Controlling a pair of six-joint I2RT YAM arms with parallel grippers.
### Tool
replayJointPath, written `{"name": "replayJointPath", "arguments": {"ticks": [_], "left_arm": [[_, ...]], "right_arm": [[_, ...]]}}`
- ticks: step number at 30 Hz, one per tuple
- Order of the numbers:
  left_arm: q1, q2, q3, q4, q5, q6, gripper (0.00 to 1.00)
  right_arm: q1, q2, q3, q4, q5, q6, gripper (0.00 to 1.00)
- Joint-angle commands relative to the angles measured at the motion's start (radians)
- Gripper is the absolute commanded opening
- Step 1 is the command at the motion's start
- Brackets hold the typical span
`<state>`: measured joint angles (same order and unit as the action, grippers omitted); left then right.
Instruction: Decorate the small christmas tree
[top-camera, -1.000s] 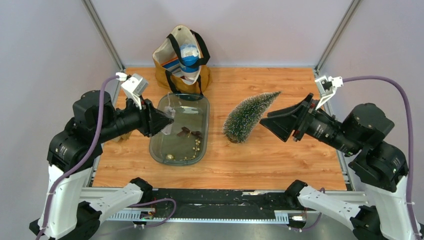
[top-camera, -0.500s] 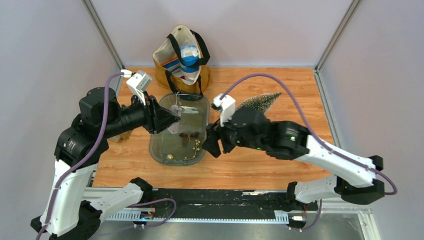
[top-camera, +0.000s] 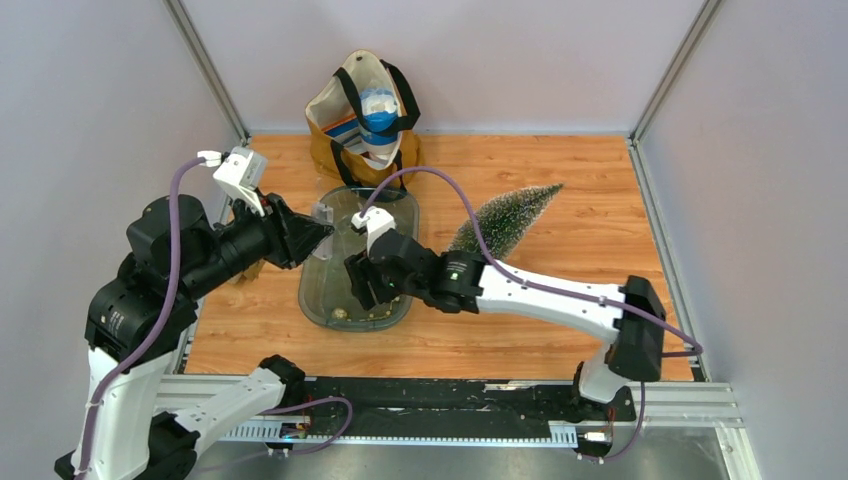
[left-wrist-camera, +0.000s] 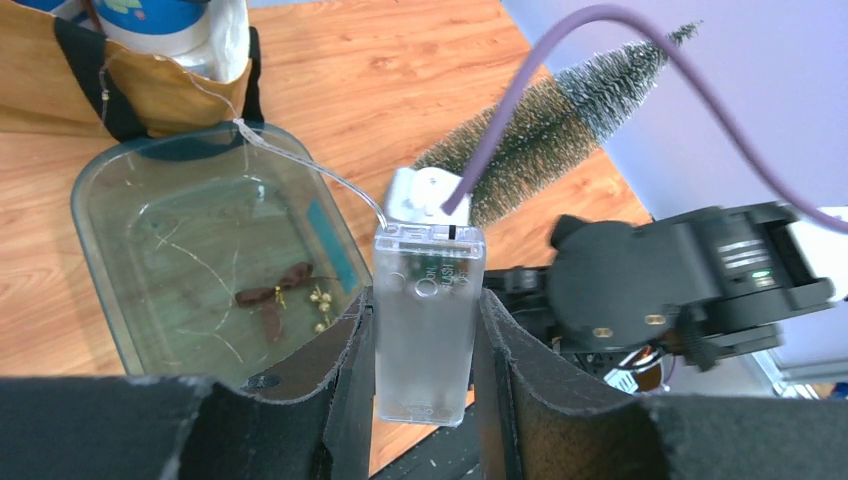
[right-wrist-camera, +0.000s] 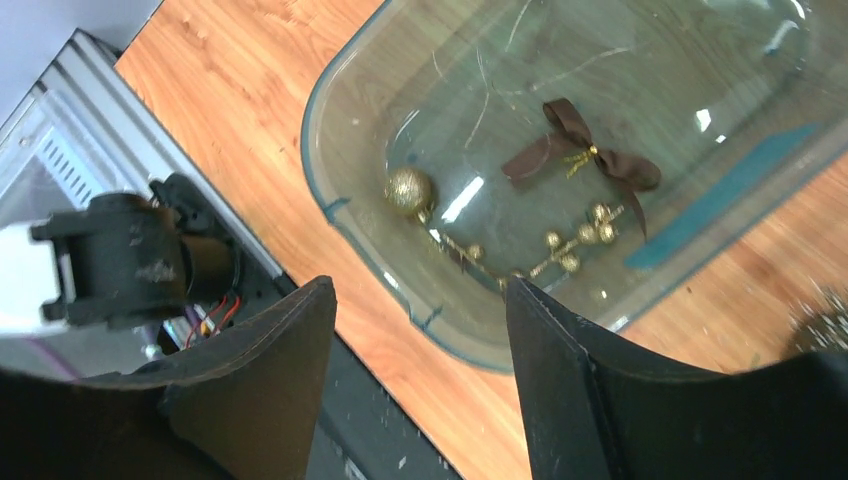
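The small frosted christmas tree (top-camera: 500, 222) stands tilted on the wooden table right of the glass tray (top-camera: 306, 300); it also shows in the left wrist view (left-wrist-camera: 560, 120). My left gripper (top-camera: 318, 232) (left-wrist-camera: 425, 305) is shut on a clear battery box (left-wrist-camera: 428, 320), held above the tray's left side; its thin light wire (left-wrist-camera: 300, 165) runs toward the bag. My right gripper (top-camera: 358, 285) (right-wrist-camera: 418, 290) is open and empty above the tray's near end. In the tray (right-wrist-camera: 330, 100) lie a brown bow (right-wrist-camera: 580, 155), a gold ball (right-wrist-camera: 410, 188) and a gold bead string (right-wrist-camera: 570, 245).
A tan tote bag (top-camera: 365, 120) with a blue-and-white bottle stands at the back, touching the tray's far end. The black rail (top-camera: 420, 400) runs along the table's near edge. The right arm stretches across the table's middle in front of the tree.
My right arm has swung from the right side, past the tree, leftward over the tray's near end. My left gripper has drawn back a little to the left with the battery box.
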<state>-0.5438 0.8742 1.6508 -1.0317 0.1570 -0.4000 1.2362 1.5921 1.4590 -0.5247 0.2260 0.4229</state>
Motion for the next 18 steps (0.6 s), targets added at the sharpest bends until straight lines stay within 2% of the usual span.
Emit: {"name": "replayJointPath", "arguments": {"ticks": [1,3,9,12,13,18], "left_arm": [[-0.004,-0.009,-0.002,-0.008,-0.051,-0.008,0.09],[-0.004,-0.012,-0.002,-0.010,-0.051,-0.011,0.09],[-0.004,-0.033,-0.011,-0.013,-0.063,-0.019,0.09],[-0.005,-0.038,-0.005,-0.022,-0.074,-0.016,0.09],[-0.004,-0.038,-0.003,-0.025,-0.074,-0.014,0.09],[-0.004,-0.041,0.001,-0.030,-0.085,-0.008,0.09]], "right_arm": [[-0.046,0.113,0.053,0.190,-0.054,0.007,0.67],[-0.063,0.193,0.075,0.204,-0.074,0.019,0.67],[-0.148,0.293,0.047,0.362,-0.171,0.004,0.69],[-0.175,0.324,0.061,0.388,-0.209,-0.041,0.69],[-0.181,0.341,0.064,0.405,-0.264,-0.067,0.69],[-0.182,0.448,0.136,0.344,-0.277,-0.107,0.70]]}}
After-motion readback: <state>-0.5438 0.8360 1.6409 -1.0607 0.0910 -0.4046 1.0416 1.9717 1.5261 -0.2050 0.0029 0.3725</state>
